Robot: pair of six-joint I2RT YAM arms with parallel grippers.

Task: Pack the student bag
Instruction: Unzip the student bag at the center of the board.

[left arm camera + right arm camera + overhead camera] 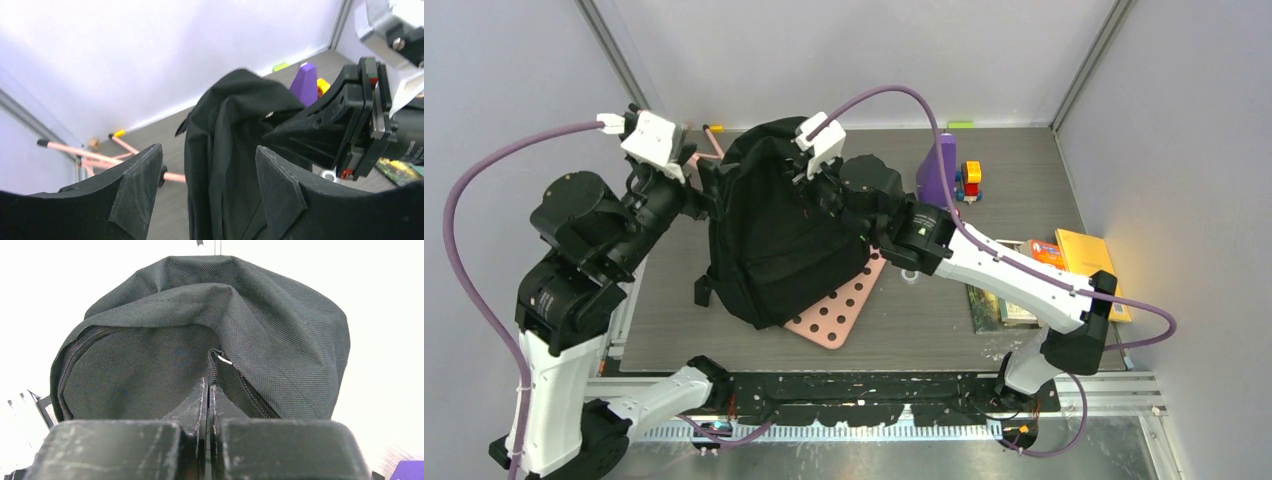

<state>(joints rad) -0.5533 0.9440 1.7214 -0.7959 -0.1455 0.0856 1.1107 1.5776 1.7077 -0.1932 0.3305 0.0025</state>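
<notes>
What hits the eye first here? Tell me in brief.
The black student bag dominates the middle of the table, propped up over a pink perforated board. The right gripper has its fingers pinched shut on the bag's zippered rim. The left gripper is open at the bag's left side.

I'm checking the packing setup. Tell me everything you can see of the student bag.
The student bag is a large black backpack of woven fabric, slumped mid-table with its near end over a pink perforated board. Its zippered mouth gapes at the far end, dark grey inside. The right gripper is shut on the zipper edge, holding it up. The open left gripper is close beside the bag's fabric, not gripping it.
</notes>
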